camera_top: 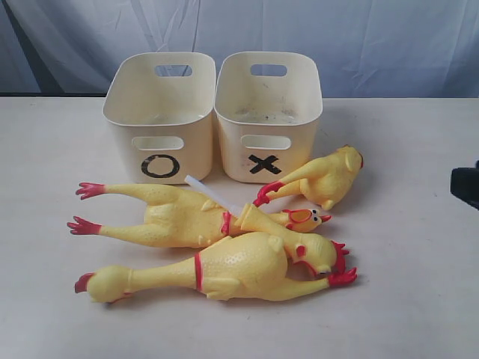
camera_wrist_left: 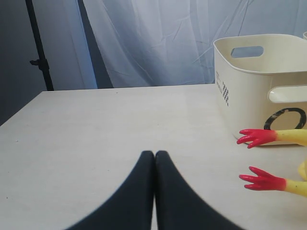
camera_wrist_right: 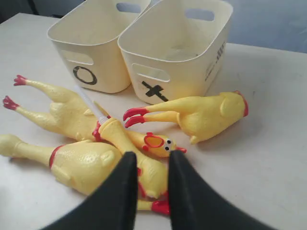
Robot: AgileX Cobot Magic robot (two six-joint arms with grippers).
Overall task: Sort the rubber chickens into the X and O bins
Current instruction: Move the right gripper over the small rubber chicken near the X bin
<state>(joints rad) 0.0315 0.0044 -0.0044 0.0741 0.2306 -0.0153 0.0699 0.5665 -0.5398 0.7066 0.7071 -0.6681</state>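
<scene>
Long chicken (camera_top: pixel 232 271) flat, nr X bin (camera_top: pixel 296 149).

We are looking at a pale cream counter (camera_top: pixel 404 299), its flat top faintly speckled with small marks. Behind it a white curtain (camera_top: pixel 374 37) is hanging in soft folds along the counter's far edge. In the left wrist view a thin black stand (camera_wrist_left: pixel 38 43) is rising upright beyond the counter's far corner, carrying a small clamp part-way up, and a darker grey backdrop (camera_wrist_left: pixel 14 48) is showing behind it. Near the middle of the counter a narrow pale strip (camera_top: pixel 198 185) is lying aslant; we are not making out what it is.
</scene>
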